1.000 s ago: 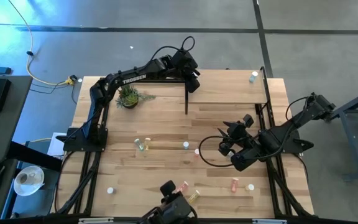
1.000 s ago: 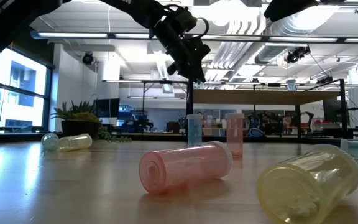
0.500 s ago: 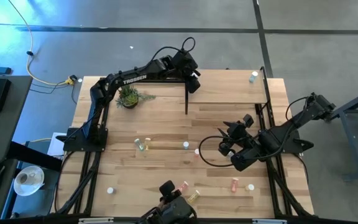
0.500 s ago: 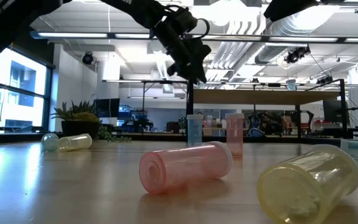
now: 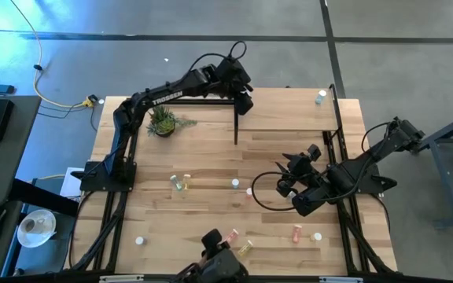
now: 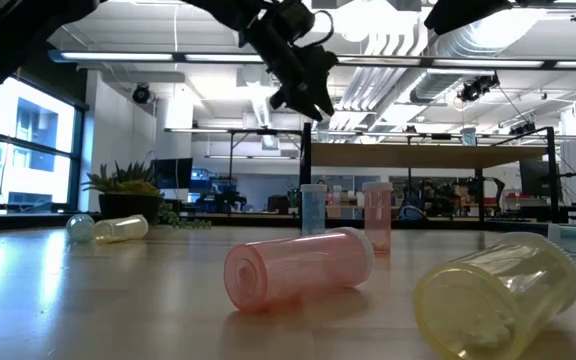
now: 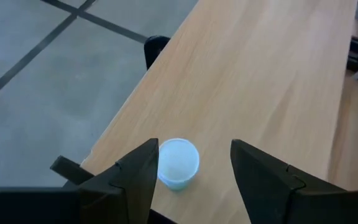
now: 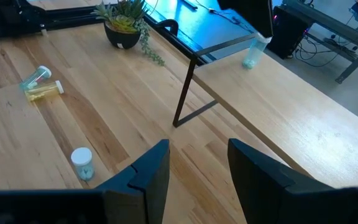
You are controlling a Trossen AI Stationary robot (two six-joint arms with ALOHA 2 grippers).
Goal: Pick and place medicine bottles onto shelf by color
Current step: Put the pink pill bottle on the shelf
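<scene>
Wood shelf [image 5: 289, 110]: raised board at the surface's far side
Teal bottle [image 7: 178, 163]: upright on the shelf's left end
Left hand [image 7: 191, 171]: above that bottle, fingers spread, clear of it
Right hand [image 8: 197, 163]: open, empty, over mid-surface
Lettering: "TROSSEN" on left arm [image 5: 163, 94]

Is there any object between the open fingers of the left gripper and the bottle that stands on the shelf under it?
Nothing visible does. In the left wrist view the teal bottle stands upright near the shelf edge, and the left gripper hangs above it with its fingers open on both sides, apart from the bottle. The board around it is bare.
</scene>
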